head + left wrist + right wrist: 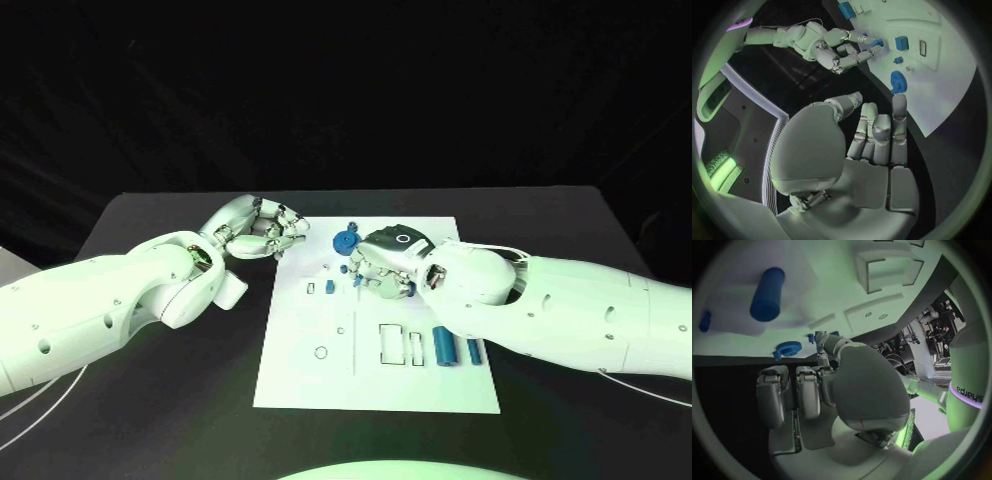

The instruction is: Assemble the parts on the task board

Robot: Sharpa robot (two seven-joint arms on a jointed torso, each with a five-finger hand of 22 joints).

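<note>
The white task board point(378, 385) lies in the middle of the black table. My right hand point(387, 262) hovers low over its upper middle, and its fingertips pinch a small blue part point(877, 42), with the other fingers folded in. A blue gear point(346, 241) sits near the board's top edge, just left of that hand. My left hand point(267, 232) hangs beside the board's upper left corner with its fingers point(879, 131) curled together and nothing in them. Two blue cylinders point(443, 347) lie at the board's right side, and small blue pieces point(329, 286) stand left of my right hand.
Rectangular slots point(392, 343) and a small ring point(322, 352) mark the board's lower half. Bare black table point(173, 400) lies around the board on both sides, and my two forearms cross it from the left and right.
</note>
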